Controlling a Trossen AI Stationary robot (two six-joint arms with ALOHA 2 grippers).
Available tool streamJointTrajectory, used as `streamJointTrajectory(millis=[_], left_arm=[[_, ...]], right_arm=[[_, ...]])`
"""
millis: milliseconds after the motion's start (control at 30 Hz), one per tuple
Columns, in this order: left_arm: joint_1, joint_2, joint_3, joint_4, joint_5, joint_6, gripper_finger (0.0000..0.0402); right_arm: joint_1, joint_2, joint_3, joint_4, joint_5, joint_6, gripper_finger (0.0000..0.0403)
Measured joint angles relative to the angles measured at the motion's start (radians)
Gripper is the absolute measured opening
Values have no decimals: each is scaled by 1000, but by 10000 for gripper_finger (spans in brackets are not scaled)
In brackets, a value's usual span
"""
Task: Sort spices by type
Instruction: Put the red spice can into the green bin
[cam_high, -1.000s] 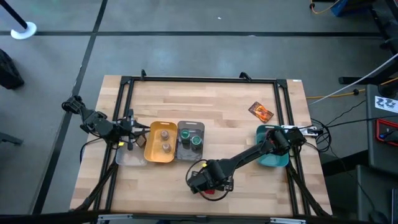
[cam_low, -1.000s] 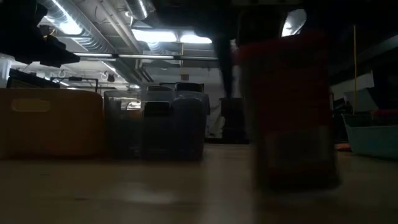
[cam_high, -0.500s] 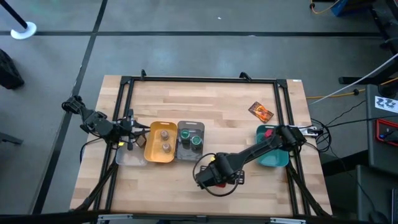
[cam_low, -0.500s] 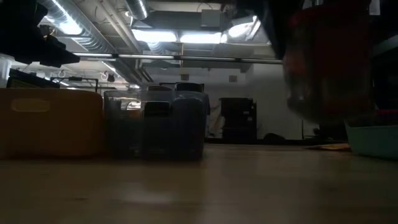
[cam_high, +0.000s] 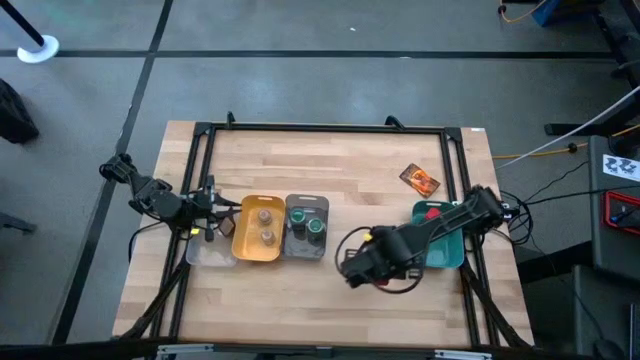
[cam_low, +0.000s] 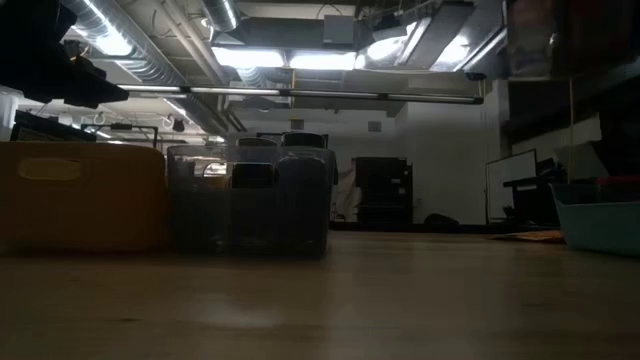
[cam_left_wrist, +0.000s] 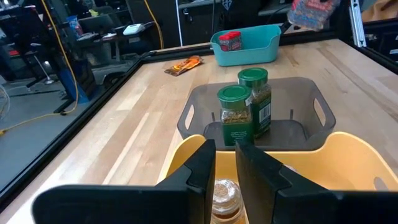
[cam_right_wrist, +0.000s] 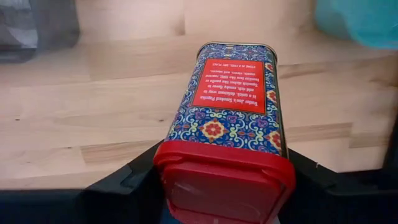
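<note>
- From my remote station, the wooden table (cam_high: 350, 170) sits inside a black frame on a grey floor; the low view looks across it into a dim room lit by ceiling strips.
- I take the grey tray (cam_high: 306, 226) as my landmark: two green-lidded jars (cam_left_wrist: 244, 107) stand upright inside it.
- The yellow tray (cam_high: 256, 231) touches the grey tray on its left-arm side and holds two tan-grey jars (cam_high: 265, 224).
- The right gripper (cam_high: 362, 266) hangs above the table between the grey tray and the teal tray (cam_high: 440, 250), clenched on a red box (cam_right_wrist: 227, 134) with a red lid and blue patterned sides.
- A second red box (cam_left_wrist: 230, 41) lies in the teal tray, well apart from the grey tray.
- One brown-orange packet (cam_high: 420, 179) lies flat on bare wood beyond the teal tray.
- The left gripper (cam_left_wrist: 224, 165) waits over the yellow tray's far side from the grey tray, fingers slightly parted around nothing.
- A clear tray (cam_high: 205, 252) is half hidden under the left arm; I cannot make out a second packet.
</note>
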Motion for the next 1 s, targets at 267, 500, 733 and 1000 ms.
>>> streamJointTrajectory(millis=[267,500,733,1000], left_arm=[[0,0,0,0,0,0,56],[0,0,0,0,0,0,56],[0,0,0,0,0,0,56],[0,0,0,0,0,0,56]], right_arm=[[0,-184,-228,2,6,-3,225],[0,-383,-458,1,-1,-53,225],[0,-566,-674,14,8,-54,225],[0,-697,-921,145,10,-107,225]])
